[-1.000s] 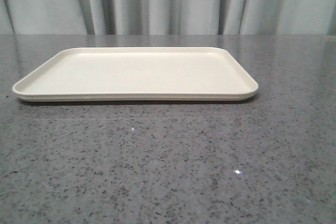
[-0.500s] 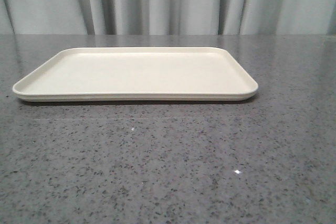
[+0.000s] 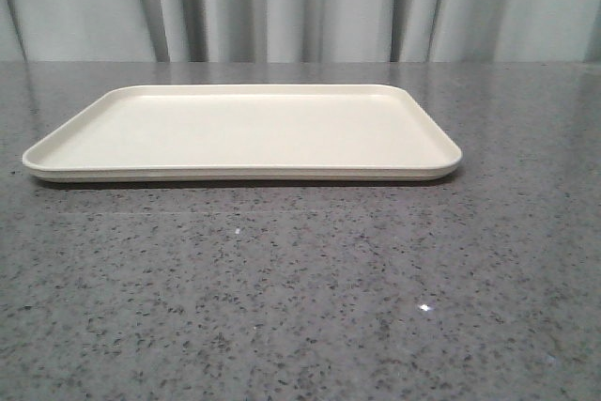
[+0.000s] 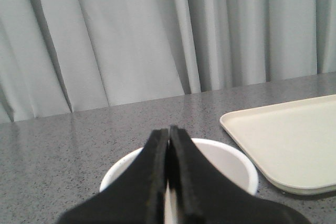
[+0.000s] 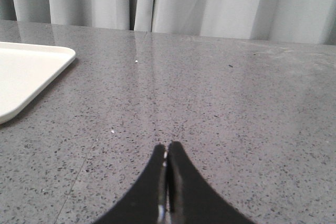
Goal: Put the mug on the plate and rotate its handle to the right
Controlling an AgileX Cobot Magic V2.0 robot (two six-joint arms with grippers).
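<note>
The cream plate lies bare in the middle of the grey table in the front view; neither the mug nor a gripper shows there. In the left wrist view my left gripper is shut, its black fingers pressed together above the open top of the white mug. The mug stands on the table beside a corner of the plate. Its handle and printed face are hidden. In the right wrist view my right gripper is shut and empty over bare table, with an end of the plate off to one side.
Grey speckled tabletop all round the plate. A pale pleated curtain hangs behind the table's far edge.
</note>
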